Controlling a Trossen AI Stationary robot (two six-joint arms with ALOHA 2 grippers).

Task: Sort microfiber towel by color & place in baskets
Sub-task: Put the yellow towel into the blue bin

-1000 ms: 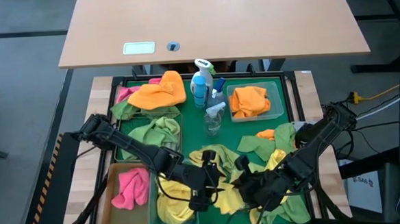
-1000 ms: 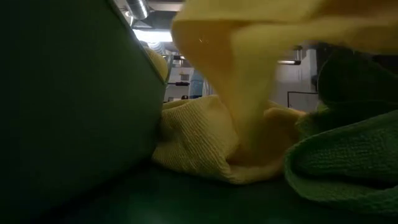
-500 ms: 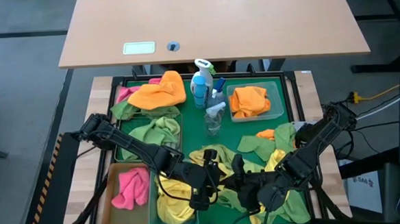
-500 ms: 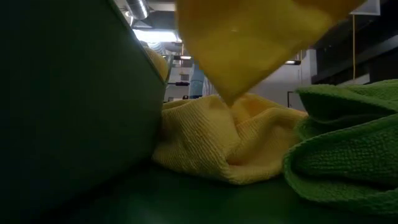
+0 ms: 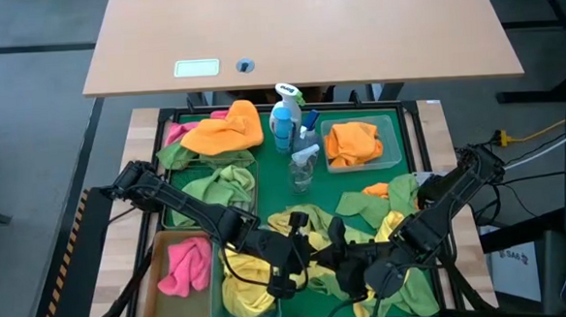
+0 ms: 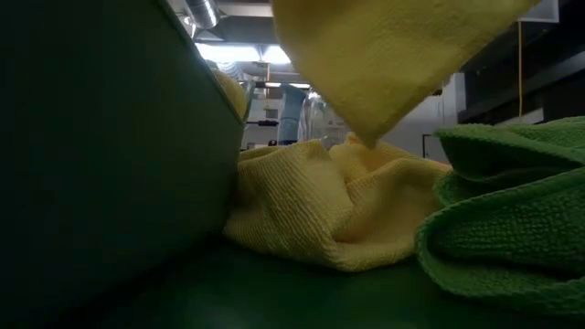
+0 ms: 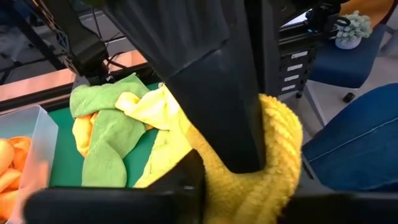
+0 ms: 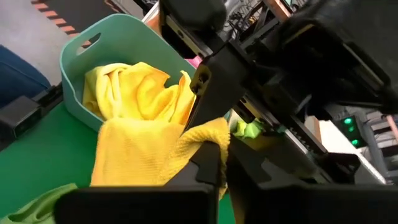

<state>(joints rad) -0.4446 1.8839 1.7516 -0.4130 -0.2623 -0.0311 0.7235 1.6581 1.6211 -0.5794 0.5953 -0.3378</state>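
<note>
A yellow towel (image 8: 146, 155) hangs lifted between my two grippers over the green tray's near middle; its lower corner (image 6: 366, 128) dangles above a yellow towel (image 6: 320, 210) lying on the tray. My right gripper (image 8: 221, 158) (image 5: 335, 259) is shut on it. My left gripper (image 5: 290, 258) (image 7: 249, 180) is right beside it, its fingers on either side of the towel's bunched top (image 7: 277, 149). The teal basket (image 8: 93, 56) (image 5: 242, 301), left of the grippers, holds yellow towels. My right gripper pinches the yellow towel's upper edge (image 8: 208, 134) between its two fingers. The towel is lifted clear and hangs slack below the fingers. My left gripper has the bunched top between its fingers; whether they touch it I cannot tell.
The amber basket (image 5: 177, 271) holds a pink towel, the wire-mesh basket (image 5: 217, 188) green ones, the clear basket (image 5: 360, 145) orange ones. Two spray bottles (image 5: 289, 119) stand mid-tray. Loose green and yellow towels (image 5: 387, 206) lie at the tray's right; orange and pink towels (image 5: 225, 130) at far left.
My right gripper has risen a little beside my left gripper, carrying the yellow towel. The towel's hanging end has risen off the pile and now dangles clear of the yellow towel below.
</note>
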